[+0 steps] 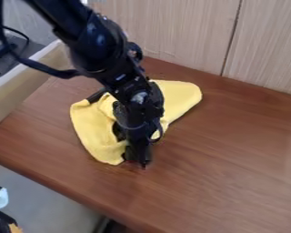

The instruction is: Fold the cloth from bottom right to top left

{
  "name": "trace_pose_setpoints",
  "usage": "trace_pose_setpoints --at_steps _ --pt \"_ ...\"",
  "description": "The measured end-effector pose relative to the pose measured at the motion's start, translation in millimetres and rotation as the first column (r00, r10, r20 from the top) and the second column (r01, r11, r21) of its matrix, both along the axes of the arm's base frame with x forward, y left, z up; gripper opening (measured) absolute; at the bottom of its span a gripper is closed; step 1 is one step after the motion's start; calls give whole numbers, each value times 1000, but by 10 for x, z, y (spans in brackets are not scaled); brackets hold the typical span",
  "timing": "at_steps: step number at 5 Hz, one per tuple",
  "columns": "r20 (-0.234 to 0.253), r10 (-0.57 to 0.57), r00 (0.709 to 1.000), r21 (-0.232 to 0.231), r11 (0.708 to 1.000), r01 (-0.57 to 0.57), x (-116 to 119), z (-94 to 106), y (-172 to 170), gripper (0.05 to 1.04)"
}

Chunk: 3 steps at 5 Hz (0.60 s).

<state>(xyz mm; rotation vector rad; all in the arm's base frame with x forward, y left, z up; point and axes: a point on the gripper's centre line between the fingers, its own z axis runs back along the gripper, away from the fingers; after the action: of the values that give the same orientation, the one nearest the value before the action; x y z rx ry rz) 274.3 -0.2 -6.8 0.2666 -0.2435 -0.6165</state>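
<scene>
Cloth (94,132) lies rumpled on the tabletop (227,159) beneath my tool (138,163); whether that's gripping, I can't tell. Likely light and limp, it wants pinching at its bottom-right edge.

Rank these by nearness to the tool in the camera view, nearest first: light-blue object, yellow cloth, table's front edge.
From the tool:
1. Yellow cloth, right beside it
2. Table's front edge, toward the picture's lower left
3. Light-blue object, beyond that edge, far left
</scene>
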Motion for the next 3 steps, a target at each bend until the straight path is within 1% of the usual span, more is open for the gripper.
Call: trace_pose_setpoints --at_steps 1,2,3 --pt "6 8 1000 7 1000 -8 19 10 12 170" --pt "-4 5 1000 -4 1000 -5 -2 5 -5 88" --pt "10 -18 1000 -29 999 19 -24 117 -48 84"
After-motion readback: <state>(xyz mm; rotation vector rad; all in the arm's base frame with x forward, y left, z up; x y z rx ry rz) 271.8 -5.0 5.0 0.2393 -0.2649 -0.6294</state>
